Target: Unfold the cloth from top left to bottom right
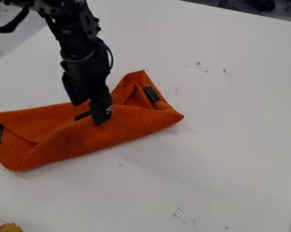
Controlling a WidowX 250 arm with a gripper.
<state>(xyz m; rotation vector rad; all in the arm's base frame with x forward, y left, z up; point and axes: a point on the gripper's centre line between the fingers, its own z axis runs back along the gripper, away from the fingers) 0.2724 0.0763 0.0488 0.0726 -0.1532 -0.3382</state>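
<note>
The black gripper hangs down over the middle of the orange cloth, at or just above its upper folded layers. The cloth lies folded in a long, slanting bundle from the left edge of the view to just right of the arm. Its right part has a raised, pointed fold standing up behind and to the right of the gripper, with a black patch on it. Another black patch sits at the cloth's left end. Whether the gripper holds any fabric cannot be made out.
The white table spreads around the cloth, with a few small dark marks on it. Its far edge runs across the top right, with dark items beyond. At the bottom left corner is a small orange-yellow object.
</note>
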